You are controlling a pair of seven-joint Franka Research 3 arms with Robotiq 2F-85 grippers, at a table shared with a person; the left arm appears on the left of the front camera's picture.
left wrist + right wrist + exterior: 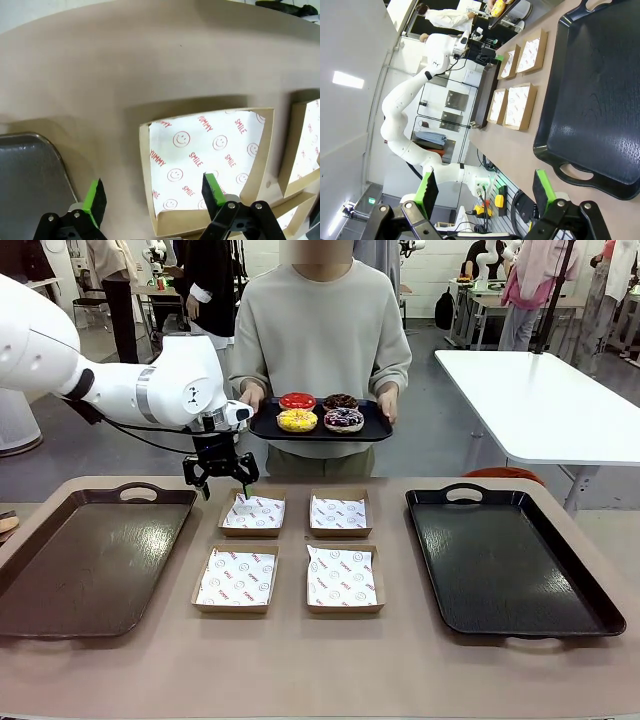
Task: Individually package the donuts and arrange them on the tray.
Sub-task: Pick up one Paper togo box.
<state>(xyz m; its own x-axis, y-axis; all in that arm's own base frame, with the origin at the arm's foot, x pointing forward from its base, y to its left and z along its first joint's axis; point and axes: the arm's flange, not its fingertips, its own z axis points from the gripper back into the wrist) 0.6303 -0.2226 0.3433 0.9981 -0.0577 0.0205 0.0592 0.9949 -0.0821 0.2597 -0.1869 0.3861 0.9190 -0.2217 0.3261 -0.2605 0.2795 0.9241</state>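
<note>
A person at the far side holds a small black serving tray (pixel 372 430) carrying the donuts: red (pixel 297 400), chocolate brown (pixel 340 401), yellow (pixel 297 421) and dark purple with sprinkles (pixel 343 419). My left gripper (pixel 222 483) hangs open just above the far-left cardboard box (pixel 252 512), below the person's tray. In the left wrist view the left gripper (pixel 154 195) is empty, its green pads (pixel 95 200) straddling that box's near corner (pixel 210 160). My right gripper (pixel 485 191) is open and empty, high above the table's right end near the black tray (pixel 600 90).
Four paper-lined boxes sit in a square at mid-table: far right (pixel 339 512), near left (pixel 236 578), near right (pixel 343 577). A brown tray (pixel 90 550) lies at the left, a large black tray (pixel 505 555) at the right. The table's front strip is bare.
</note>
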